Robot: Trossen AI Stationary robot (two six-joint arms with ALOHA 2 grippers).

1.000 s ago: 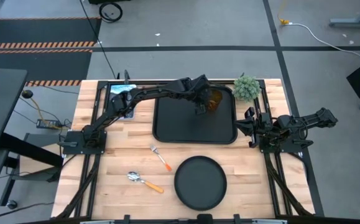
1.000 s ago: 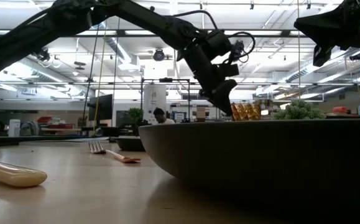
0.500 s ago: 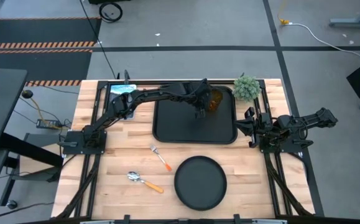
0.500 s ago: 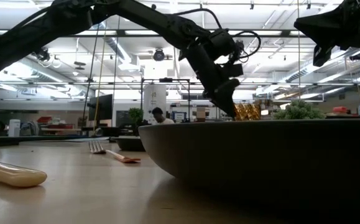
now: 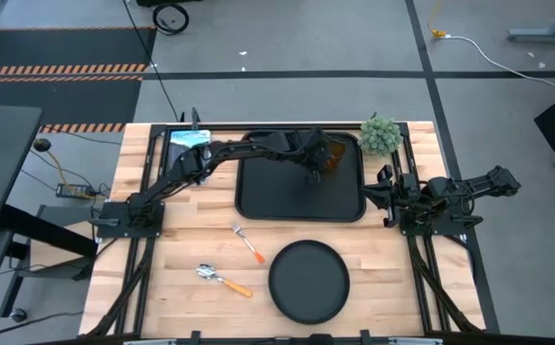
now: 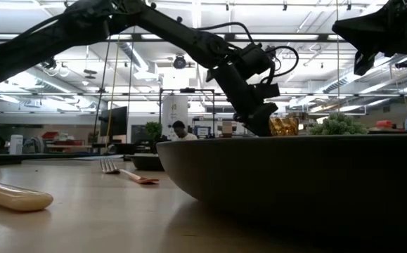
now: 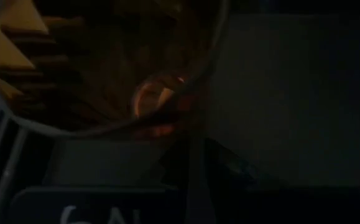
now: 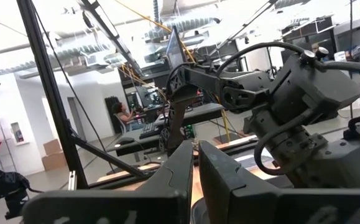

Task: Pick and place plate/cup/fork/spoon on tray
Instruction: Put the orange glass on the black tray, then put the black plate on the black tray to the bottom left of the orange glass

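Note:
The amber cup (image 5: 332, 157) stands upright over the far right corner of the black tray (image 5: 258, 196). My left gripper (image 5: 317, 161) is beside it, shut on it. The plate's rim hides the cup's base in the low view (image 6: 282, 126). The round black plate (image 5: 309, 281) lies flat near the table's near edge. The fork (image 5: 248, 243) and the spoon (image 5: 223, 280) lie flat on the wood to the plate's left. My right gripper (image 5: 384, 195) waits shut and empty at the tray's right side. My left gripper holds the cup at its upper part, near the rim (image 7: 167, 109), on the side facing the table's left. The fingers (image 6: 259, 121) slant down at it from the left. The cup stays upright. I cannot tell whether its base touches the tray.
A small green plant (image 5: 380, 134) stands just beyond the tray's far right corner, close to the cup. A blue flat object (image 5: 187, 144) lies at the far left. Bare wood shows between the tray and the plate.
My left gripper has gone down and a little toward the table's right edge with the cup, still shut on it. The cup has stayed upright and sits lower over the tray's far right corner.

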